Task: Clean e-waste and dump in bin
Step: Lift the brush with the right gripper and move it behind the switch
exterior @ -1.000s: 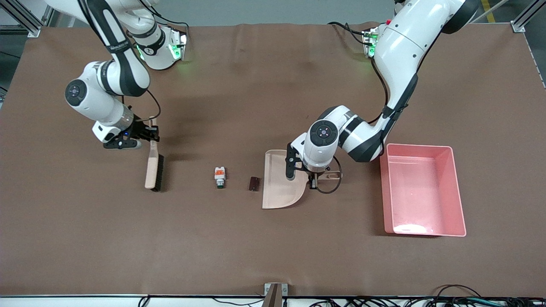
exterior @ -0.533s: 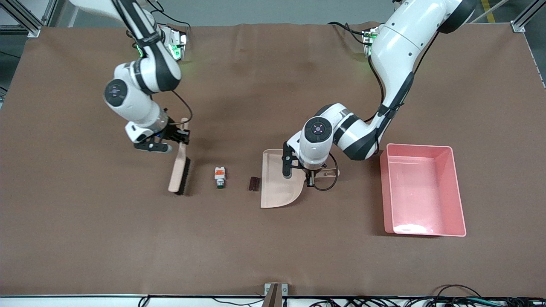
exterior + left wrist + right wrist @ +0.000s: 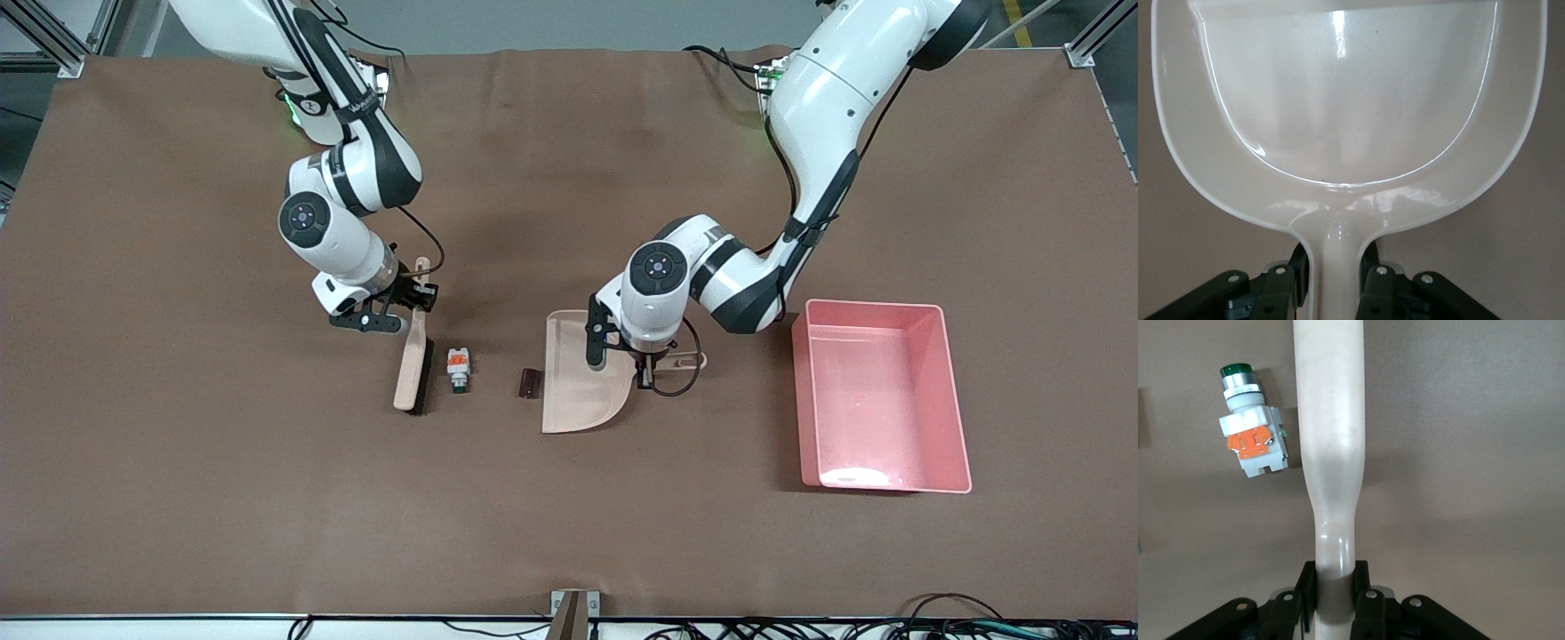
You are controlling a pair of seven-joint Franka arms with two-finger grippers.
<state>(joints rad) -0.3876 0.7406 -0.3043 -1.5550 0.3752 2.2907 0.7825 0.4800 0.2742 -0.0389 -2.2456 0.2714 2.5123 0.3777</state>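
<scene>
The white component with orange band and green end point(image 3: 458, 369) lies on the brown table; it shows in the right wrist view point(image 3: 1253, 427). The dark brown block point(image 3: 530, 383) lies just off the open edge of the beige dustpan point(image 3: 578, 387). My right gripper point(image 3: 416, 298) is shut on the handle of a beige brush point(image 3: 414, 366), whose black bristles stand close beside the white component. The brush handle runs through the middle of the right wrist view point(image 3: 1330, 453). My left gripper point(image 3: 653, 363) is shut on the dustpan handle point(image 3: 1337, 267). The pink bin point(image 3: 880, 396) is empty.
The bin stands toward the left arm's end of the table, beside the dustpan. A black cable point(image 3: 680, 382) loops below the left gripper. A metal bracket point(image 3: 573, 609) sits at the table edge nearest the front camera.
My right arm carried the brush toward the white component, still moving and now right beside it. My left gripper and the dustpan shifted slightly toward the dark block.
</scene>
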